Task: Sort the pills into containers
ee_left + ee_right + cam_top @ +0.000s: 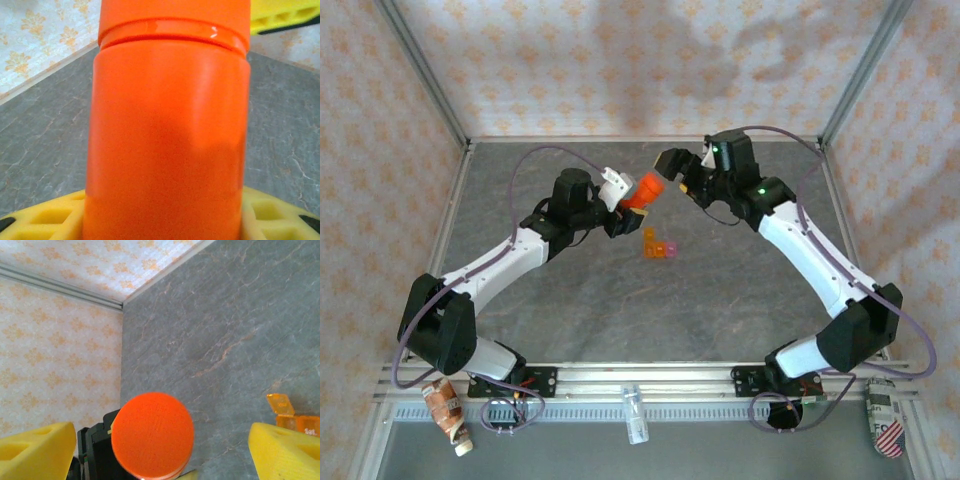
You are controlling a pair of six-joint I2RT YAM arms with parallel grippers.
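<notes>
Judging from the top view, the step in hand is getting the cap off. The left gripper (621,203) is clenched on the orange bottle (638,190), and its cap (650,186) points at the right gripper (672,164), whose jaws stand released just beside it. The containers (658,245) lie on the table (620,310), just nearer than the bottle. To do this well, the right jaws should centre on the cap before closing. The left should hold the body firm against the twist.

The left wrist view adds the grip itself: yellow pads (45,220) press the bottle's body on both sides, and the seam under the cap is plain.

The right wrist view sees the cap end-on between spread yellow fingers (35,452). There is a gap on each side, and the cap sits nearer one finger than the other, so a small sideways correction looks wise. The orange compartment's lid stands open at the right edge.
</notes>
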